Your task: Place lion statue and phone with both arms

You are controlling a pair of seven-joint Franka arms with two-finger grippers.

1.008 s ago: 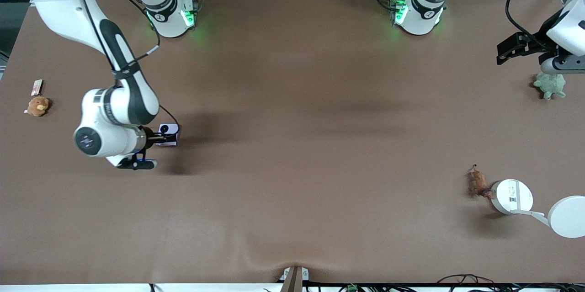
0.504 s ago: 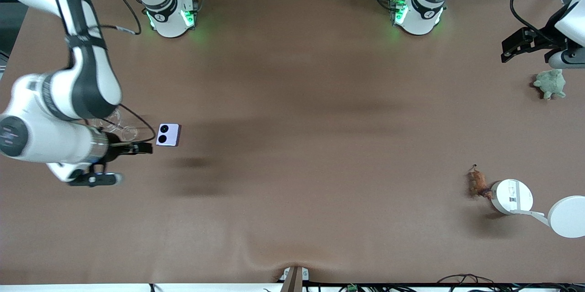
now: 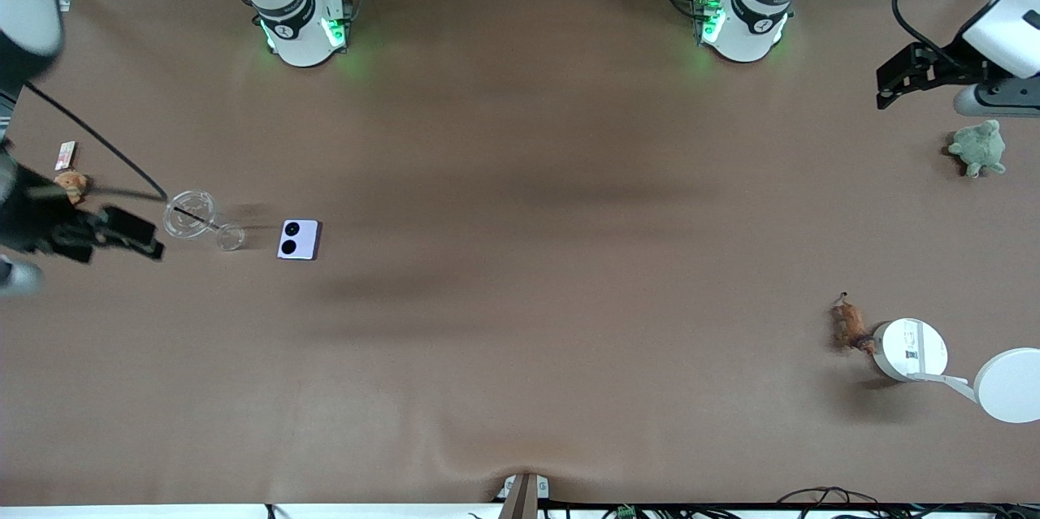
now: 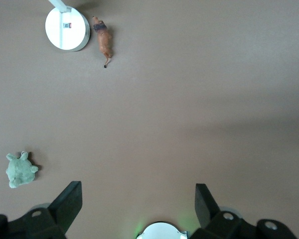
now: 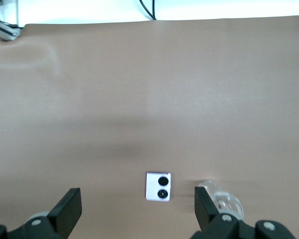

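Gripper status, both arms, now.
Left gripper: open, holding nothing, up near the green plush toy.
Right gripper: open, holding nothing, away from the phone.

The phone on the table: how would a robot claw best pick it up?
Probably from straight above, fingers closing on two opposite edges of the phone. It lies flat, camera circles up, nearly square, with bare table on most sides; only the clear glass sits beside it.

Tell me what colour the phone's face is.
Lavender, with two round black camera circles; the phone shows best in the front view.
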